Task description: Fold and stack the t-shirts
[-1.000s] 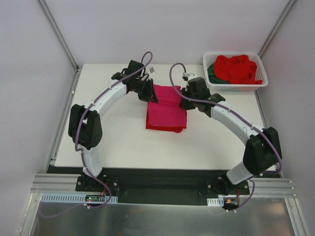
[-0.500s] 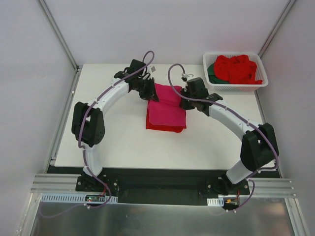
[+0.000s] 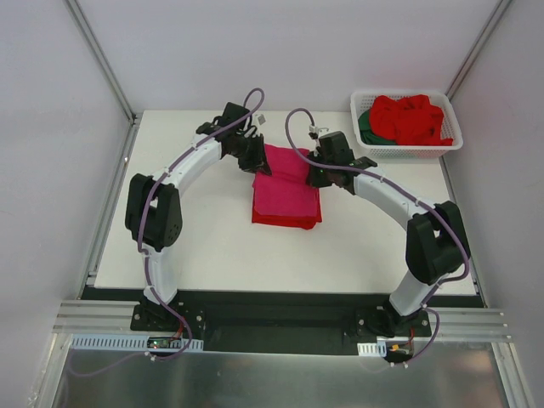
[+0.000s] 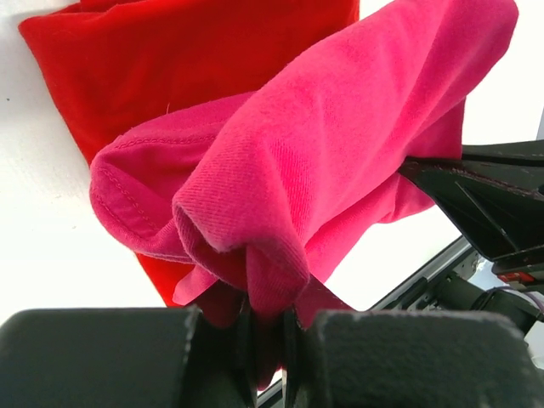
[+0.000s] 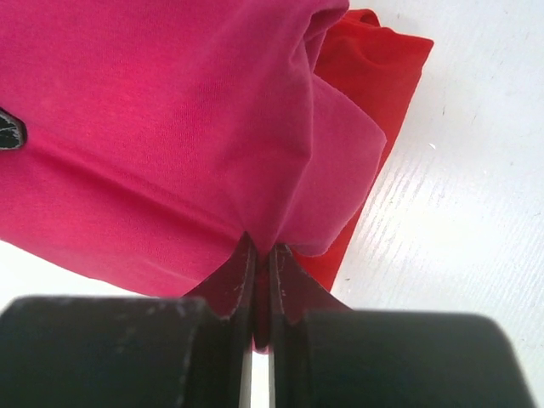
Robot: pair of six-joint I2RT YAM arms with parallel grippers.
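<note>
Am holding soft, limp pink t-shirt [image 3: 287,194] by upper corners, frame centre; left gripper [image 4: 268,327], right gripper [image 5: 263,263] both pinching cloth tight.

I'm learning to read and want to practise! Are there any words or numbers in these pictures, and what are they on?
No text can be read anywhere.
pink t-shirt: plain cloth, no print or label showing.
red t-shirt beneath it: plain too.
white basket: no writing visible.
small white tag by the left arm's cable: too small to read.
little board at the left arm's base: too small to read.
</note>
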